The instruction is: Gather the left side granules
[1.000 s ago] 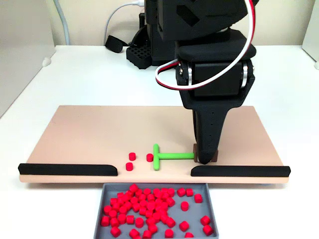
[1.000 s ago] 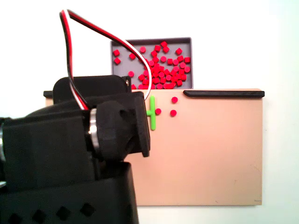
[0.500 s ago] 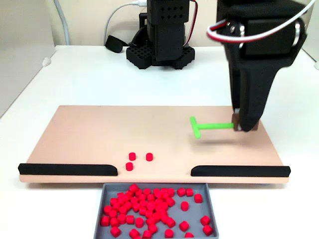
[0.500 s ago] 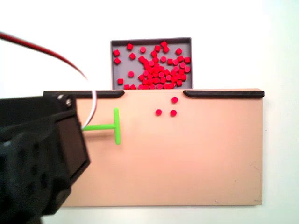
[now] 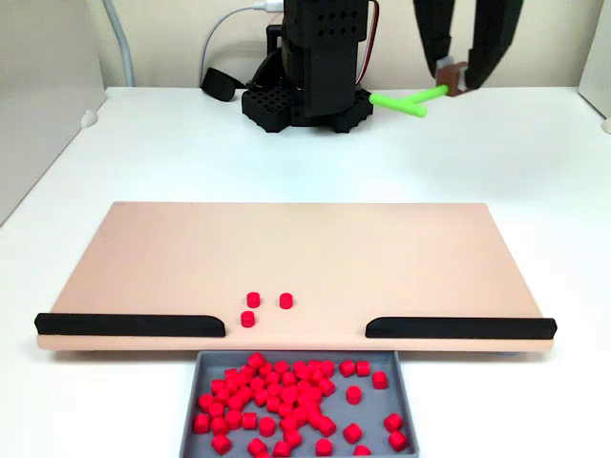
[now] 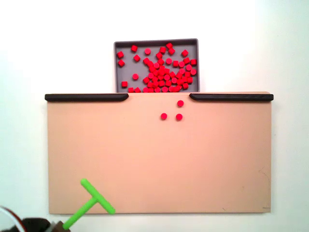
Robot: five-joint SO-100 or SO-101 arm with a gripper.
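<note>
Both fixed views are showing the gripper (image 5: pixel 456 81) lifted clear of the board (image 5: pixel 172 258), its two fingers clamping the brown block at the end of the stem of the green T-tool (image 5: pixel 409 99). Seen from the front, the tool is hanging in the air at the upper right, in front of the arm's base (image 5: pixel 305 95), its crossbar pointing left. From above, the T-tool (image 6: pixel 91 203) is sitting over the board's lower left corner (image 6: pixel 63 193), with the gripper (image 6: pixel 57 225) just peeking in at the bottom edge. The three granules (image 5: pixel 254 300) are lying loose on the board, close together but apart from each other, near the gap between the two black rails (image 5: pixel 129 324); from above the granules (image 6: pixel 179 117) are lying just below that gap. Beyond the gap the grey tray (image 5: pixel 191 401) is holding a dense heap of red pellets (image 5: pixel 286 401).
</note>
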